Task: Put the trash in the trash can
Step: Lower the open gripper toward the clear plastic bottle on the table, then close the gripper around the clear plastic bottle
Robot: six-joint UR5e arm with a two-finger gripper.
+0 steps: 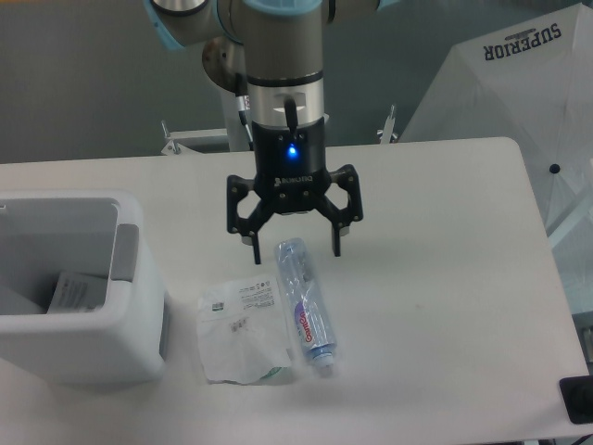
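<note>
Above a white table point(435, 241), hovering with fingers spread wide and empty: claw point(295, 246), high over the plastic bottle point(305, 306). Lying beside it, touching, a flat clear plastic bag point(243, 336). Waiting at left, trash can point(83, 348), some paper inside. Both items remaining. Behind, grey wall, white umbrella point(519, 83).

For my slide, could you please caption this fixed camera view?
Open gripper poised above the plastic bottle lying beside the plastic bag, trash can at left.
</note>
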